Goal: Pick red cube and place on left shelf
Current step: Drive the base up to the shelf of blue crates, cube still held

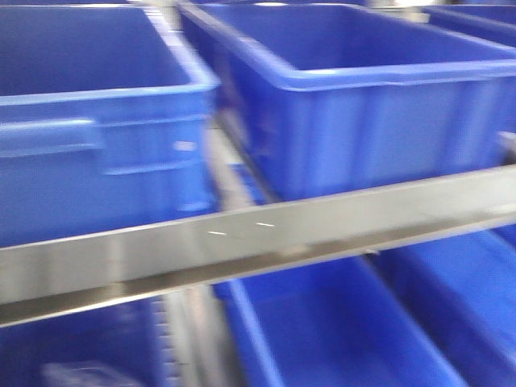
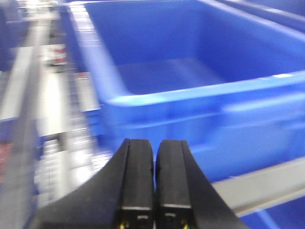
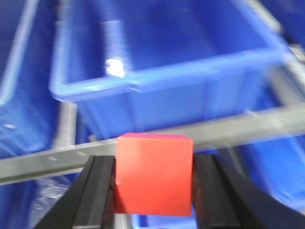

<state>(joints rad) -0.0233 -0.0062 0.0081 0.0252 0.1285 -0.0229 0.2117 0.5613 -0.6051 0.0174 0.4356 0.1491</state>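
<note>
My right gripper (image 3: pixel 153 164) is shut on the red cube (image 3: pixel 153 174) and holds it in the air in front of the left shelf's brushed-steel rail (image 3: pixel 228 125), facing a big blue crate (image 3: pixel 162 62) behind it. The shelf's rail (image 1: pixel 242 238) crosses the front view, with blue crates above and below it. My left gripper (image 2: pixel 155 145) is shut and empty, in front of another blue crate (image 2: pixel 200 95). Neither arm shows in the front view. The frames are blurred by motion.
Roller tracks (image 2: pixel 52 105) run to the left of the crate in the left wrist view. More blue crates (image 1: pixel 89 121) stand side by side on the upper tier, and others (image 1: pixel 339 330) sit on the tier below the rail.
</note>
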